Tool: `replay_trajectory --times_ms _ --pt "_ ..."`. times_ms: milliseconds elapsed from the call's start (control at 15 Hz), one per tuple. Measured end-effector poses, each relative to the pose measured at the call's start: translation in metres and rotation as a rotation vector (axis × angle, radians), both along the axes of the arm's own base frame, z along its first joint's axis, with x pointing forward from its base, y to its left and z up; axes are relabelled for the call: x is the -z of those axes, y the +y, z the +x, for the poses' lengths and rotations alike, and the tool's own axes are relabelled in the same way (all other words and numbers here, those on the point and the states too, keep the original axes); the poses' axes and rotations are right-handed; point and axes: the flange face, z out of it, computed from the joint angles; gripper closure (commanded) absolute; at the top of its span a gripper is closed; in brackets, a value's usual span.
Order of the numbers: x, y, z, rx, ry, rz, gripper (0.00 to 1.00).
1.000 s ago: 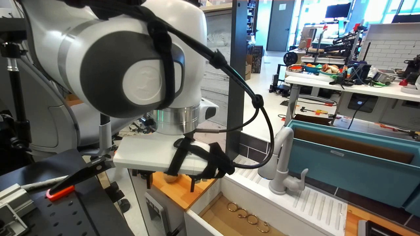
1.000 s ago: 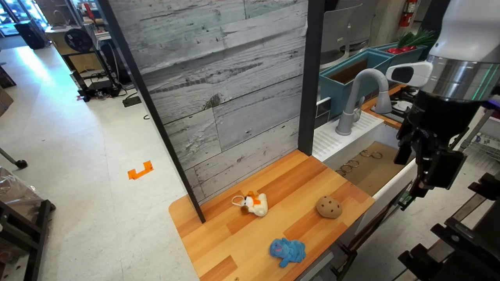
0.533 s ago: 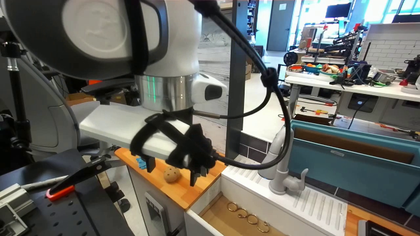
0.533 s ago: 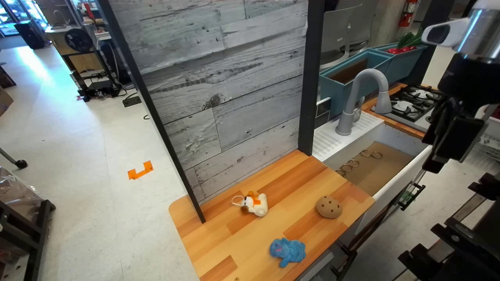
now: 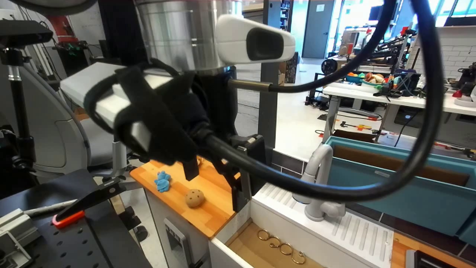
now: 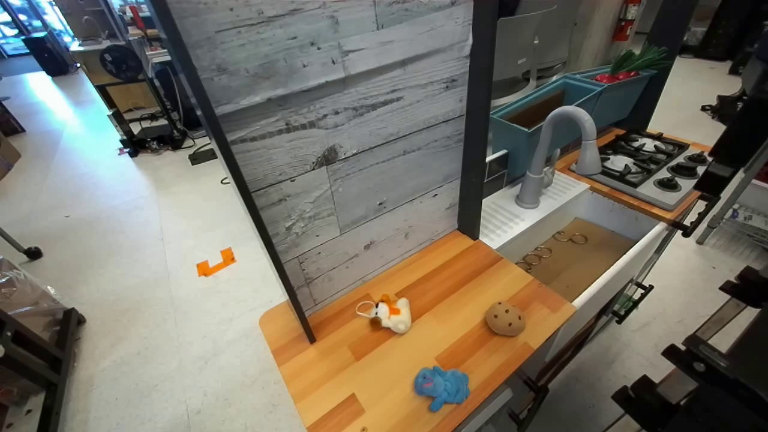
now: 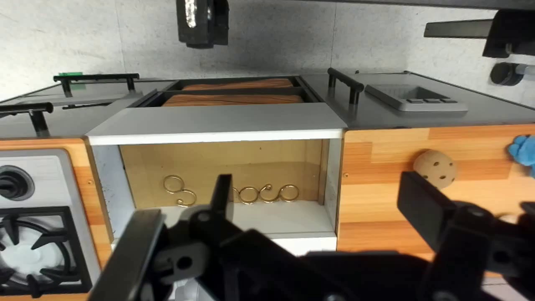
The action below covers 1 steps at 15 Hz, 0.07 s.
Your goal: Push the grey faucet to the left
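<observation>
Gripper (image 7: 315, 188) with its jaws spread wide — seemingly well apart from the grey faucet (image 6: 536, 165).
The faucet stands upright on a white ridged ledge (image 5: 362, 234) beside the basin (image 5: 286, 230) — partly covered by a black cable (image 5: 316, 190) in an exterior view.

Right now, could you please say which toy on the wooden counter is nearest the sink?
The brown spotted cookie; the blue plush and cream plush lie farther away.
</observation>
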Motion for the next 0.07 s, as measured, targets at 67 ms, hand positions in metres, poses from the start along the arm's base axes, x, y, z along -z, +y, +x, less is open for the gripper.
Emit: replay_trajectory --times_ms 67 --pt "-0.0020 -0.0010 -0.0009 0.009 -0.001 -0.001 0.00"
